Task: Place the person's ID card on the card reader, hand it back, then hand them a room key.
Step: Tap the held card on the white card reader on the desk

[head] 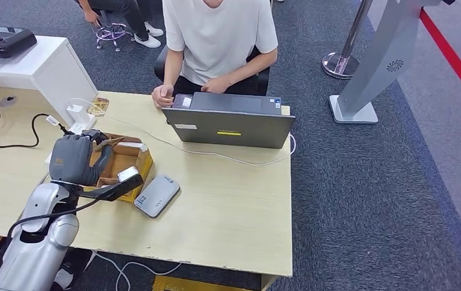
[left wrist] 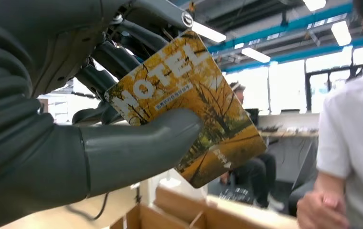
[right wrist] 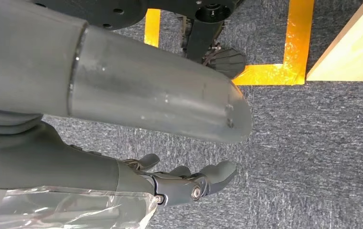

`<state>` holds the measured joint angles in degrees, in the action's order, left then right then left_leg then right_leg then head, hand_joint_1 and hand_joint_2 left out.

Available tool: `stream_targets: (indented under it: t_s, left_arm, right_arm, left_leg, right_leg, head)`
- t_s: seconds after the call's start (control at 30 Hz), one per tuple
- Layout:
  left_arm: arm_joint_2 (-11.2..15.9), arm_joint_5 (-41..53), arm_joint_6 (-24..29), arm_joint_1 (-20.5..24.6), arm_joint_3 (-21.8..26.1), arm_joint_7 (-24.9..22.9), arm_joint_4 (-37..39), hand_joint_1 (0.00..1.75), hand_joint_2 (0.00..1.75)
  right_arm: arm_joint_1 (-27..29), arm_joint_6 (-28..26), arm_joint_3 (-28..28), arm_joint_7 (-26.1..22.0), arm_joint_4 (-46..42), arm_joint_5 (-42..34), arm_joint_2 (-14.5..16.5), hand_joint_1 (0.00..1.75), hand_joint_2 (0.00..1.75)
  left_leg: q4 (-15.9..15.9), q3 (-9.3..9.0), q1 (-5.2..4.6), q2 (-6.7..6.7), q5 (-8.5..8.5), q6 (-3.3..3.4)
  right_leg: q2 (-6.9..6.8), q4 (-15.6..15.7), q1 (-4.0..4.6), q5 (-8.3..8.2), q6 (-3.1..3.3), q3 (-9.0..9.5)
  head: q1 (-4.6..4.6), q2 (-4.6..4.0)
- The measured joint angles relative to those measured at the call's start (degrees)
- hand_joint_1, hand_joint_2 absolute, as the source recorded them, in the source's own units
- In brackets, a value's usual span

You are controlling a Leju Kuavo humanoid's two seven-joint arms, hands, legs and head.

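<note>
My left hand (head: 73, 159) hovers over the wooden card box (head: 132, 162) on the desk and pinches a yellow room key card marked HOTEL (left wrist: 189, 102) between thumb and fingers; its edge (head: 108, 144) peeks past the fingers in the head view. The grey card reader (head: 157, 195) lies flat beside the box, nothing on it. A person in a white shirt (head: 219, 36) sits across the desk behind a laptop, one hand (head: 162, 95) resting at the desk edge. My right hand (right wrist: 179, 183) hangs over the carpet, fingers apart, holding nothing.
A grey laptop (head: 231, 121) stands open toward the person, its white cable (head: 228, 157) trailing across the desk. A black cable (head: 10, 142) and a small white device (head: 77, 115) lie at the left. A white side cabinet (head: 40, 70) stands behind.
</note>
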<state>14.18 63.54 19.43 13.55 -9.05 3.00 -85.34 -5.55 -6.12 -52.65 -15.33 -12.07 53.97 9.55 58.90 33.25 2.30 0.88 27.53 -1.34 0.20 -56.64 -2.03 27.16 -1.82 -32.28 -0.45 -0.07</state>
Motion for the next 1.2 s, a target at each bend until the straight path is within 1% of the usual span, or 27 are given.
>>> stream_targets:
  t_s: [0.13,0.27,0.37,0.5,0.7,0.87,0.93,1.07,1.2]
  left_arm:
    - [-0.61,2.90,-3.05,-4.37,-3.22,-0.70,-1.85,1.75,1.75]
    - [-1.78,4.38,-5.01,-6.20,-6.80,-2.22,-1.46,1.75,1.75]
    - [-2.66,4.83,-7.04,-6.26,-8.59,-3.82,-0.07,1.75,1.75]
    - [-3.42,5.40,-9.39,-6.12,-9.67,-5.99,2.58,1.75,1.75]
    - [-4.21,5.88,-10.10,-5.86,-10.33,-7.31,6.33,1.75,1.75]
    - [-5.20,7.63,-11.16,-4.30,-10.40,-11.08,9.81,1.75,1.75]
    - [-5.56,8.11,-11.26,-3.62,-10.40,-12.09,11.05,1.75,1.75]
    - [-6.07,8.27,-10.64,-2.85,-10.38,-12.64,13.04,1.75,1.75]
    - [-6.15,8.65,-7.38,-2.68,-10.31,-12.34,13.69,1.75,1.75]
  right_arm:
    - [0.18,-0.03,0.05,0.19,-0.02,0.40,-0.04,0.00,0.00]
    - [0.15,-0.01,0.31,0.31,-0.02,1.02,-0.04,0.00,0.00]
    - [0.12,0.12,0.33,0.34,-0.02,0.89,-0.04,0.00,0.00]
    - [0.13,0.05,0.33,0.48,-0.02,0.92,-0.04,0.00,0.00]
    - [0.12,0.07,0.33,0.87,-0.02,1.32,-0.04,0.00,0.00]
    - [0.07,0.07,0.34,1.27,-0.02,1.43,-0.04,0.00,0.00]
    - [0.07,0.07,0.35,1.34,-0.02,1.45,-0.04,0.00,0.00]
    - [0.05,0.06,0.38,1.39,-0.02,1.50,-0.04,0.00,0.00]
    - [0.07,0.04,0.42,1.37,-0.02,1.52,-0.04,0.00,0.00]
  left_leg:
    - [0.00,0.00,0.00,0.01,0.00,0.00]
    - [0.01,0.01,-0.01,0.02,0.00,0.00]
    - [0.00,0.00,0.00,0.02,0.00,0.00]
    - [0.00,-0.01,0.00,0.01,-0.01,0.00]
    - [0.00,0.00,0.00,0.02,0.00,0.00]
    - [0.00,-0.01,-0.01,0.05,0.00,0.00]
    - [0.00,-0.03,0.00,0.05,-0.01,0.00]
    - [0.00,-0.08,0.00,0.04,-0.02,-0.01]
    - [0.00,-0.09,0.00,0.05,-0.04,-0.02]
  right_leg:
    - [-0.01,0.01,0.00,0.00,0.00,0.00]
    - [-0.02,0.02,0.00,0.00,0.00,0.01]
    - [-0.02,0.01,0.00,-0.01,0.00,0.00]
    - [-0.01,0.00,0.00,-0.01,0.00,0.00]
    - [-0.02,0.00,0.00,-0.01,0.00,0.00]
    - [-0.05,0.00,0.00,-0.01,0.00,0.05]
    - [-0.05,0.00,0.00,-0.01,0.00,0.07]
    - [-0.05,-0.02,0.00,-0.01,0.00,0.12]
    - [-0.06,-0.07,0.00,-0.01,0.00,0.12]
  head:
    - [-0.01,0.00]
    - [0.00,0.00]
    - [0.00,0.00]
    - [-0.01,0.00]
    - [0.00,0.00]
    - [-0.01,0.00]
    - [-0.01,0.00]
    - [-0.01,0.00]
    - [-0.01,0.00]
